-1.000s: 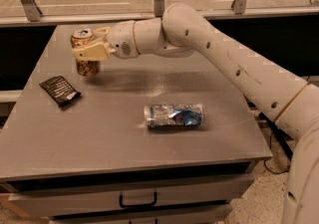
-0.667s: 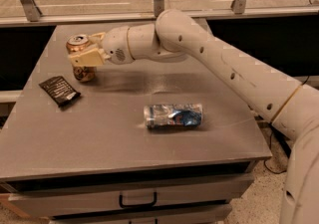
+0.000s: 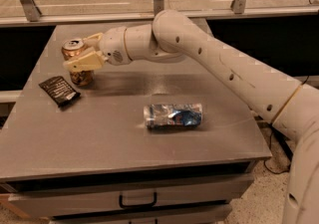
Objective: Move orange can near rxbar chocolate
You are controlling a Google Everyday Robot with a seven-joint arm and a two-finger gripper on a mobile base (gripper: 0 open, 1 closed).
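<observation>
Partly hid by opening fingers (image 3: 84, 61): orange can (image 3: 81, 76) nr rxbar choc (image 3: 60, 90).

The grey tabletop (image 3: 124, 138) carries three things. A crushed can (image 3: 173, 115) lies on its side near the middle, toward the front edge. Well to the left of the crushed can and a little farther back, the bar (image 3: 59, 90) lies flat. Farther back and left of the crushed can, just beside the bar, the orange can (image 3: 74, 47) stands upright with the hand (image 3: 78, 54) opening round it.
</observation>
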